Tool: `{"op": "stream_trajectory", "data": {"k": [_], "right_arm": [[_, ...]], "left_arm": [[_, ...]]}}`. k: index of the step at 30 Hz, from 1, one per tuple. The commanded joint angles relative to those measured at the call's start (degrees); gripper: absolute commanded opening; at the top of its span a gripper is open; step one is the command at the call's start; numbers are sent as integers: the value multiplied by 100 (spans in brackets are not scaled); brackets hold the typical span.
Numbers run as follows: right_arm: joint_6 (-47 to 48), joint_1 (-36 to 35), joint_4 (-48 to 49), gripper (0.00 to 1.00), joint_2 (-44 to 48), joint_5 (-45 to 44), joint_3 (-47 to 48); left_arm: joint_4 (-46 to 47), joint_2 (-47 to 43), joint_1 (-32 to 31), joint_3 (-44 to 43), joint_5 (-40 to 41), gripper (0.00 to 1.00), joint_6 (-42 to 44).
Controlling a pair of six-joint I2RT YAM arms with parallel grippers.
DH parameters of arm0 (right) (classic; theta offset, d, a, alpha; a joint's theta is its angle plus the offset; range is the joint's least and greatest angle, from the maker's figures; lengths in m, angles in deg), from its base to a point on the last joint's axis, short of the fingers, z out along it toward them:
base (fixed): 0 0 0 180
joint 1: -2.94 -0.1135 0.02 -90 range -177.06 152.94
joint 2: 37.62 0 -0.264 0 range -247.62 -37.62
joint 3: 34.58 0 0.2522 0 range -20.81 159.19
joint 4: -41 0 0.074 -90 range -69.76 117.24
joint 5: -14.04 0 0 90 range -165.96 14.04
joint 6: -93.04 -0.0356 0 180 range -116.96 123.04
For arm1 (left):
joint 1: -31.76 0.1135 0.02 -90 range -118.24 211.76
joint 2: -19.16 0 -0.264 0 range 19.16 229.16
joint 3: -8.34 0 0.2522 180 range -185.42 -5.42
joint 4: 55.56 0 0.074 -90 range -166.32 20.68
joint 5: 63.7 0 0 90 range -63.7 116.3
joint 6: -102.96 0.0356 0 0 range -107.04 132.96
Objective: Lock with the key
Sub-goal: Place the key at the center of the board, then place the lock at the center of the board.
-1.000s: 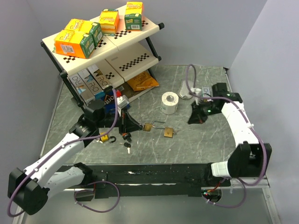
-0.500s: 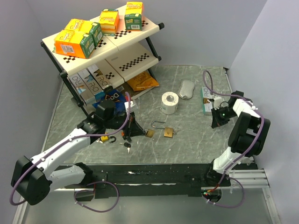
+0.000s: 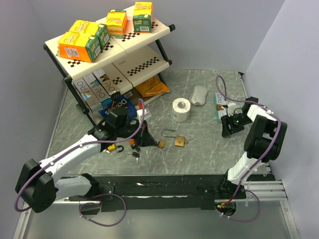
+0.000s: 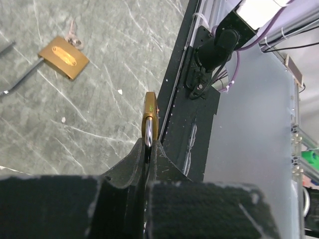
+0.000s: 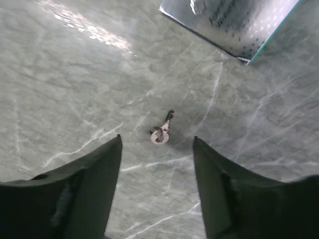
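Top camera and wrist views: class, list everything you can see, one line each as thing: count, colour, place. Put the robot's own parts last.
Shelf rack: one, cream with black frame, far left corner.
Cartons: several, orange and green, top shelf.
Orange packet: one, orange, bottom shelf.
White roll: one, white, table centre.
Grey oval object: one, grey, right of the roll.
Small box: one, green and white, far right.
Loose padlock: one, brass, lying on the table.
Held padlock: one, brass, in the left gripper.
Keys: one small bunch, silver, on the table near the small box.
Left gripper: one, black, shut on the held padlock.
Right gripper: one, black, open above the keys.
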Motion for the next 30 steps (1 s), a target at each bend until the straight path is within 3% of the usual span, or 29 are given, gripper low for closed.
{"op": "stream_trajectory", "data": {"k": [1,3,5,9,15,21,24,30], "right_arm": [[170,-294,-367,70,995,392,349],[144,-531,-481,75,1392,550,340],[30,-1076,-491,88,2059,708,261],[-392,-2410,-192,99,3446,884,-64],[-788,-4327,344,99,4206,692,-372],[-920,-5733,529,99,4014,612,-284],[-885,-6287,766,99,3899,384,-301],[-955,-6623,1205,95,3653,94,-354]], "left_arm": [[221,163,-36,-389,-168,1,-402],[239,260,-45,-459,-133,1,-709],[248,374,-45,-565,-89,1,-1120],[300,611,-54,-741,-19,1,-1921],[274,814,-54,-820,298,1,-2705],[450,875,-54,-732,298,1,-3039],[581,832,-54,-680,245,1,-3144],[591,726,-54,-601,245,1,-3197]]}}
